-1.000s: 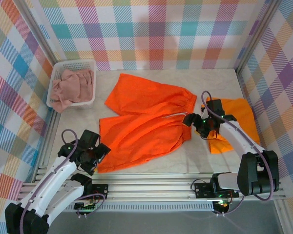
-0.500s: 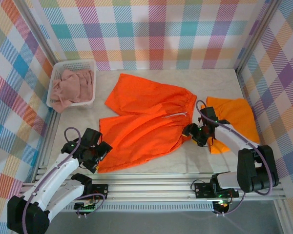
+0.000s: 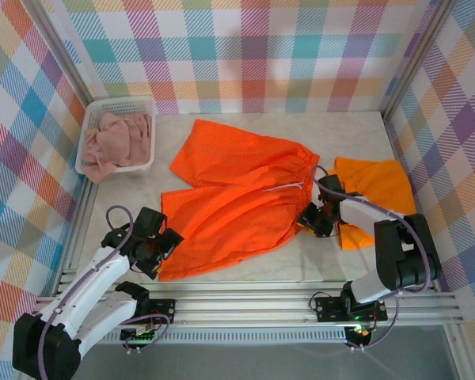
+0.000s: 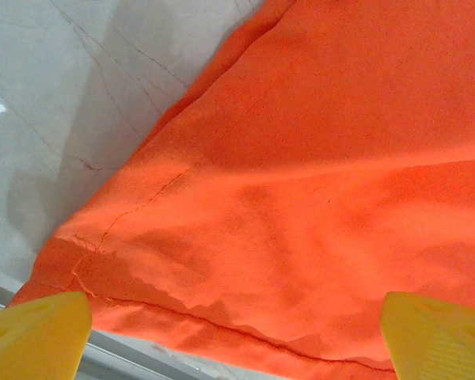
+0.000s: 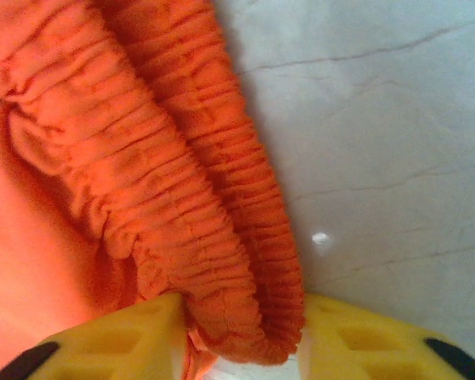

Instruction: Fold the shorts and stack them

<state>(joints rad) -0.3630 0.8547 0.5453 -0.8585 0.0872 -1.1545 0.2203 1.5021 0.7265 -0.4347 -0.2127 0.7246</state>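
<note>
Bright orange, the spread cloth shorts lie flat across the middle of the pale marble-patterned bench. Their gathered elastic waistband is on the right and their two legs reach left. A second pair of orange shorts, folded small, sits just beyond the waistband at the right side. The dusty pink shorts are heaped in a white plastic mesh basket at the far left corner.

The right arm bends low from its base, and the right end effector is at the near corner of the waistband. In the wrist view this end effector is closing on the spread cloth shorts, with a yellow finger on each side of the ruched band.

The left arm stretches forward along the near edge. The left end effector is at the near-left hem corner with its fingers wide apart. In its wrist view the left end effector frames the hem, one yellow fingertip at each lower corner, and whether they touch the cloth cannot be told.

Bare bench shows between the basket and the legs, along the far wall and in front of the waistband. Checked fabric walls close three sides, and a metal rail runs just below the near hem.
</note>
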